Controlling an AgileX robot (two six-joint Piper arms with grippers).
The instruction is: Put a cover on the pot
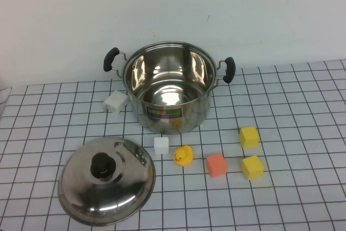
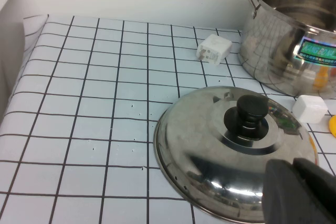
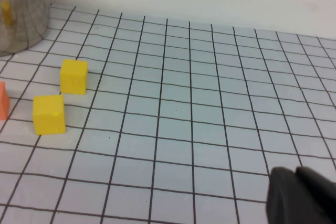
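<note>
Very little of the robot's body shows. In the left wrist view, the left claw (image 2: 300,191) appears only as a dark, matte charcoal-black mass with rounded, moulded edges and a shallow groove running between two bulging parts. In the right wrist view, the right claw (image 3: 302,196) looks the same: a black, smooth-surfaced lump with soft contours and one crease. In the high view neither arm is visible.
</note>
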